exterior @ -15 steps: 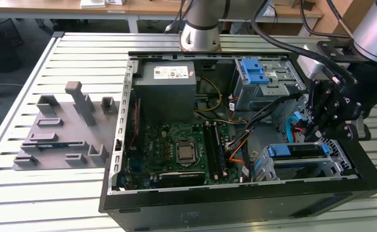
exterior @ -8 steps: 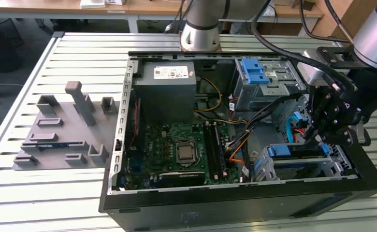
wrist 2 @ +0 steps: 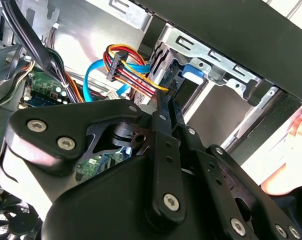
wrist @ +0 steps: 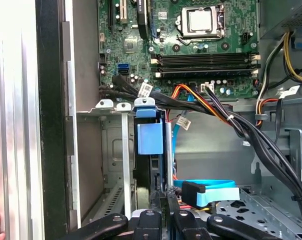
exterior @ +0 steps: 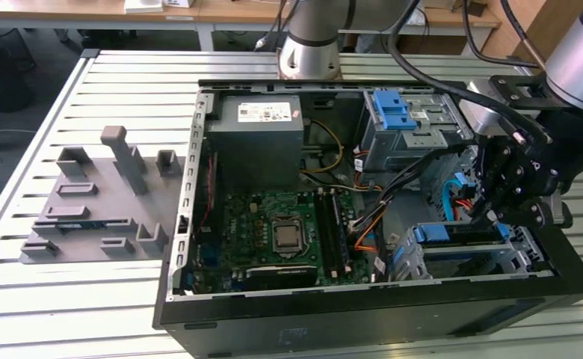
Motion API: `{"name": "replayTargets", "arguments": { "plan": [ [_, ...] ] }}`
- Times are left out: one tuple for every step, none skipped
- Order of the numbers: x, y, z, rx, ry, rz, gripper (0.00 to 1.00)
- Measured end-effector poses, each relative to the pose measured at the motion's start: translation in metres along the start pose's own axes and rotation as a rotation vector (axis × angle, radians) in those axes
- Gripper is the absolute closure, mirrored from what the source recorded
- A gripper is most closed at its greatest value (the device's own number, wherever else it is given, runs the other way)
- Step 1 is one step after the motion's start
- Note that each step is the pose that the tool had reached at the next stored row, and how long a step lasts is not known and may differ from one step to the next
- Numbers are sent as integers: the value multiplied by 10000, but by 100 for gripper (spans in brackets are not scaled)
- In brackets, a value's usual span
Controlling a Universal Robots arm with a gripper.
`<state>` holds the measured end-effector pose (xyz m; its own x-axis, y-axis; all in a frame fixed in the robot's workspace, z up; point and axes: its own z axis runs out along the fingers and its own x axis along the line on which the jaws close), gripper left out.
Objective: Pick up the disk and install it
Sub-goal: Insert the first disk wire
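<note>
Gently: my black gripper [wrist: 160, 196], fingers drawn together with something thin between them, sits at the end of the flat silver-metal, blue-railed disk [wrist: 150, 140]. The disk stands in the grey metal cage [wrist: 103, 107]. I'd push squarely along the rails.

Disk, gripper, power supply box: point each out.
disk [wrist: 151, 139], first wrist view: blue end tab, standing in the drive cage slot.
gripper [exterior: 493, 213], exterior view: between the fingertips, over the drive cage.
power supply box [exterior: 256, 138], exterior view: grey top face below its white sticker.
</note>
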<state>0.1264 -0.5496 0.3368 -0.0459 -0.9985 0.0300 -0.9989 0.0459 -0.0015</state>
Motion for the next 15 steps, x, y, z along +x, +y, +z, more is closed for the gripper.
{"name": "replayTargets", "arguments": {
  "plan": [
    [1, 0, 1, 0, -2, 0, 84],
    [5, 0, 1, 0, -5, 0, 84],
    [7, 0, 2, 0, -7, 0, 84],
    [13, -1, 2, 0, -8, 0, 84],
    [14, -1, 2, 0, -9, 0, 84],
    [14, -1, 3, 0, -10, 0, 84],
    [15, -1, 3, 0, -10, 0, 84],
    [17, -1, 3, 0, -9, 1, 84],
    [18, -1, 3, -2, -9, 2, 84],
    [19, -1, 4, -3, -11, 3, 84],
    [19, -1, 4, -5, -11, 3, 84],
    [20, -1, 5, -8, -11, 2, 84],
    [20, -1, 6, -11, -11, 2, 84],
    [20, -1, 9, -15, -12, 2, 84],
    [20, -1, 11, -18, -13, 2, 84]
  ]
}}
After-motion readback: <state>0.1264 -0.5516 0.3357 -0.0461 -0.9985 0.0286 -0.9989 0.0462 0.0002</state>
